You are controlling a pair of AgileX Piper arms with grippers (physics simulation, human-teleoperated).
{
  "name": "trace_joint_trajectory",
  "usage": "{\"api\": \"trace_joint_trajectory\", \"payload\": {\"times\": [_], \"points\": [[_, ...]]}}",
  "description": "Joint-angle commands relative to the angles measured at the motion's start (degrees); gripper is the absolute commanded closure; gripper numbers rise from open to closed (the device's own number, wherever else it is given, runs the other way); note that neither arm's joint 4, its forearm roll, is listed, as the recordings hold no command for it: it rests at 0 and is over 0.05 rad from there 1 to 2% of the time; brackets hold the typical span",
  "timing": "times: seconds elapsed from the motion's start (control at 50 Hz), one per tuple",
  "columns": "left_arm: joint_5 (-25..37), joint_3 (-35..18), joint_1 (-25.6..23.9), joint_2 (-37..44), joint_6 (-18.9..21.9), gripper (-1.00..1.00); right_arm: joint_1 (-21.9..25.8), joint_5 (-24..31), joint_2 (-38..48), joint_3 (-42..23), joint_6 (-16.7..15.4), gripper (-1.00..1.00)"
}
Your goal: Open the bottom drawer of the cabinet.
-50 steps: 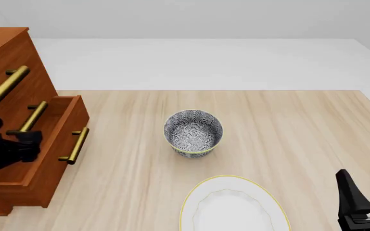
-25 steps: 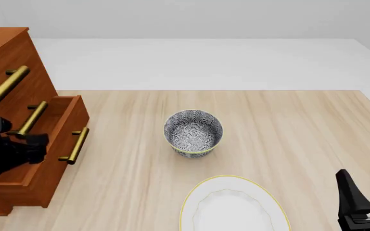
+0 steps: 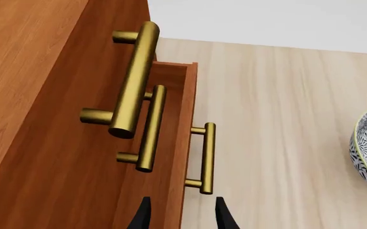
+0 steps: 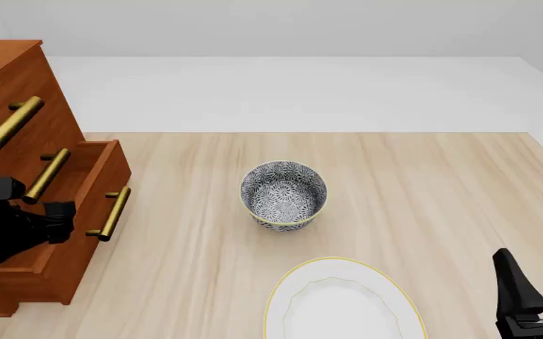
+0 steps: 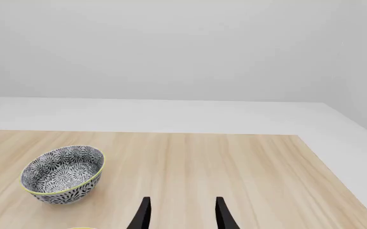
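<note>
The cabinet [image 4: 8,85] is cut off at the left edge of the front view. The bottom drawer [image 4: 81,233] is partly covered by the left arm. Only 2 fingertips [image 5: 143,214] are seen in the right wrist view.

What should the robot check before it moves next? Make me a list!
1. Bottom drawer pulled out: ok, it sticks out past the two above.
2. Left tool open: ok, fingertips apart.
3. Left tool off the handle: ok, gap shows in the wrist view.
4. Bowl out of the drawer's path: ok, well apart.
5. Right tool idle: ok, open, holding nothing.
6. Drawer fully open: cannot tell.
</note>
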Motion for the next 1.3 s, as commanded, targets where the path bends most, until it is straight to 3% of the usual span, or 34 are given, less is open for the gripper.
{"api": "trace_joint_trajectory", "payload": {"times": [0.02, 1.3], "points": [[-1.12, 0.48, 0.04, 1.04, 0.03, -1.00, 0.00, 0.00, 0.00, 0.00, -0.01, -1.00], [-6.92, 2.57, 0.44, 7.57, 0.75, -1.00, 0.01, 0.00, 0.00, 0.00, 0.01, -1.00]]}}
